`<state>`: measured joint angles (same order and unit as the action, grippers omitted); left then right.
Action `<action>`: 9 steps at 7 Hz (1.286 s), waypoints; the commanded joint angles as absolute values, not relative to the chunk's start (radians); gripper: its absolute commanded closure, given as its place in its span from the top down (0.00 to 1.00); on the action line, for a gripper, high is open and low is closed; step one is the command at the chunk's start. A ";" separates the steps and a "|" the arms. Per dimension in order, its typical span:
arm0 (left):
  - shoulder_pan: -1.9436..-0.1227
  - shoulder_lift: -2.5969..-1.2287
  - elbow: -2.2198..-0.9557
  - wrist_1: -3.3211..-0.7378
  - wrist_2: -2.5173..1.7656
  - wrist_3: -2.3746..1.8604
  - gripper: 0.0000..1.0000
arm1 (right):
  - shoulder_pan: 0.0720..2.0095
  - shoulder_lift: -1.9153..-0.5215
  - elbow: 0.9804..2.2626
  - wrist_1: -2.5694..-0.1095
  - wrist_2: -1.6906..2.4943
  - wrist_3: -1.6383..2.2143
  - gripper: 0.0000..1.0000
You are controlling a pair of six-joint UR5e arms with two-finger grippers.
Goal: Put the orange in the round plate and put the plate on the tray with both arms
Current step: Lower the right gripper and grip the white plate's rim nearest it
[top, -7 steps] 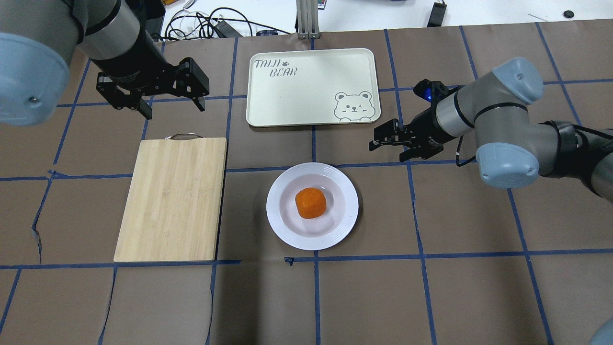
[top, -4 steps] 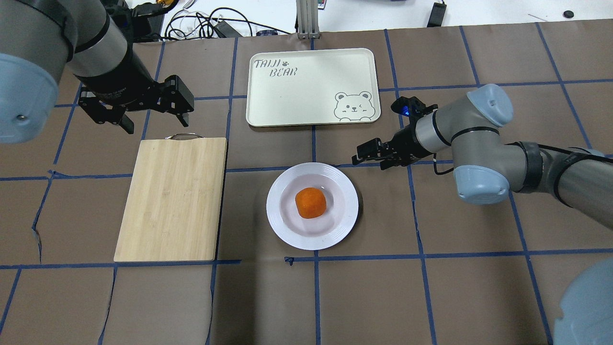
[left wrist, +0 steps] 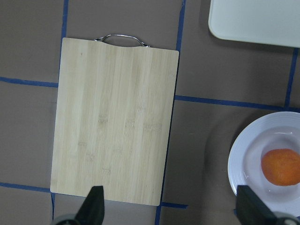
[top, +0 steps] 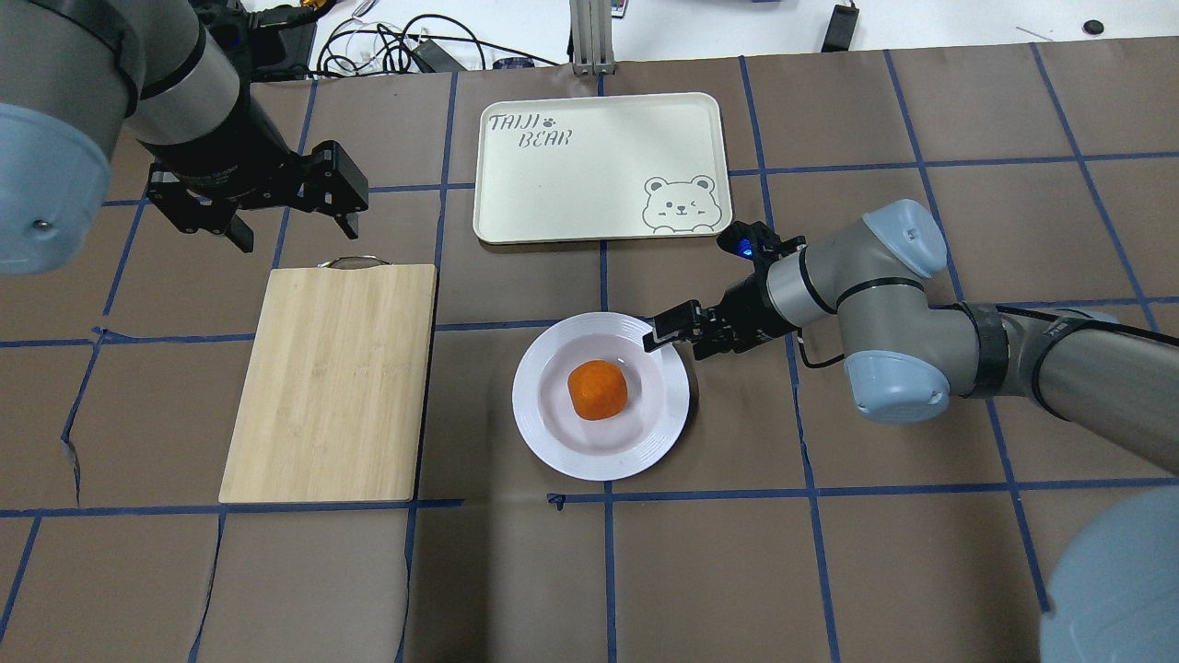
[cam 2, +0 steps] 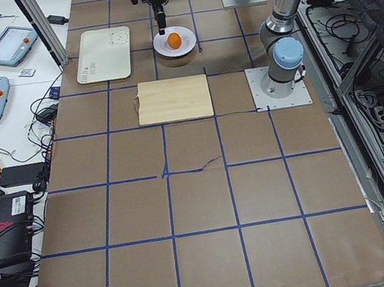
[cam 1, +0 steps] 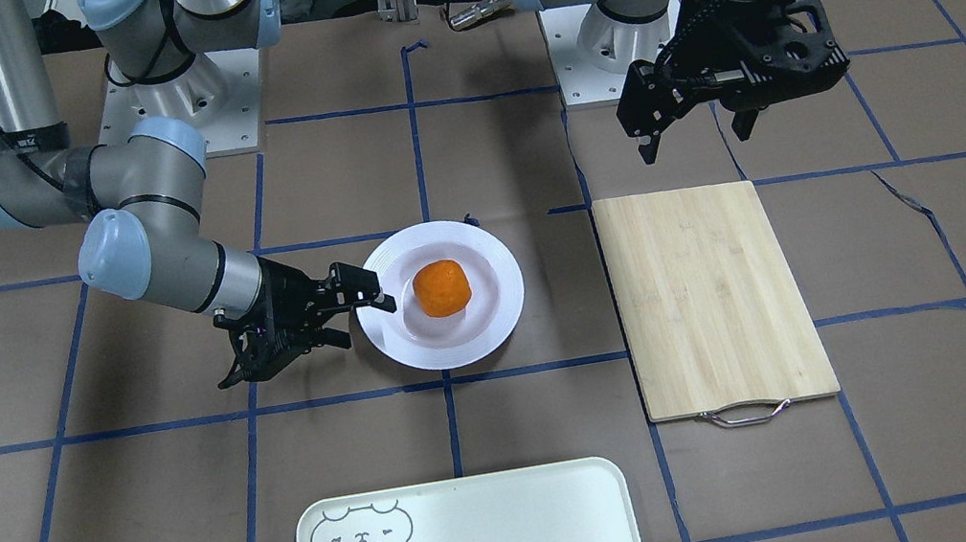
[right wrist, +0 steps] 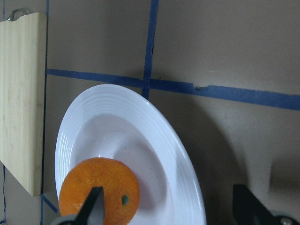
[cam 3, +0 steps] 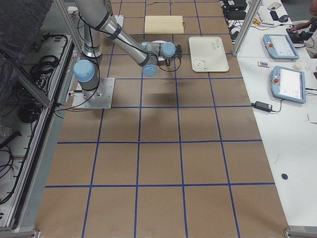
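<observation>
Orange (top: 598, 389): sitting dead centre in the round plate (top: 553, 451).
Right gripper (top: 659, 333): at the plate's far-right rim.
Left gripper (top: 297, 232): spread wide, just beyond the cutting board (top: 332, 382).

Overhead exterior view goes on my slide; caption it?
Open right gripper straddles rim of round plate, orange inside; left gripper hovers open.

The overhead view looks forward and down on the brown paper-covered bench (top: 921, 571) from behind the robot (cam 1: 167, 79). The front-facing view looks back from the opposite side. Both side views stand far off at the bench ends. Both wrist views look down, the right closest. Overhead, front-facing and wrist views share the glossy white round plate (top: 571, 460) and the pale bamboo cutting board (top: 327, 382).
</observation>
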<state>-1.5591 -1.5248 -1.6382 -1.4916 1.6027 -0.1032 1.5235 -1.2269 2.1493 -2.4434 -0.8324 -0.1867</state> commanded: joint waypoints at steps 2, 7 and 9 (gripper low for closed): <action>-1.557 -1.525 -1.638 -1.489 1.594 -0.101 1.00 | 1.525 -1.166 2.151 -2.500 -0.787 -0.187 0.66; -1.559 -1.525 -1.638 -1.489 1.594 -0.101 1.00 | 1.528 -1.163 2.154 -2.496 -0.793 -0.187 0.58; -1.559 -1.525 -1.638 -1.489 1.592 -0.101 1.00 | 1.542 -1.163 2.154 -2.491 -0.793 -0.186 0.58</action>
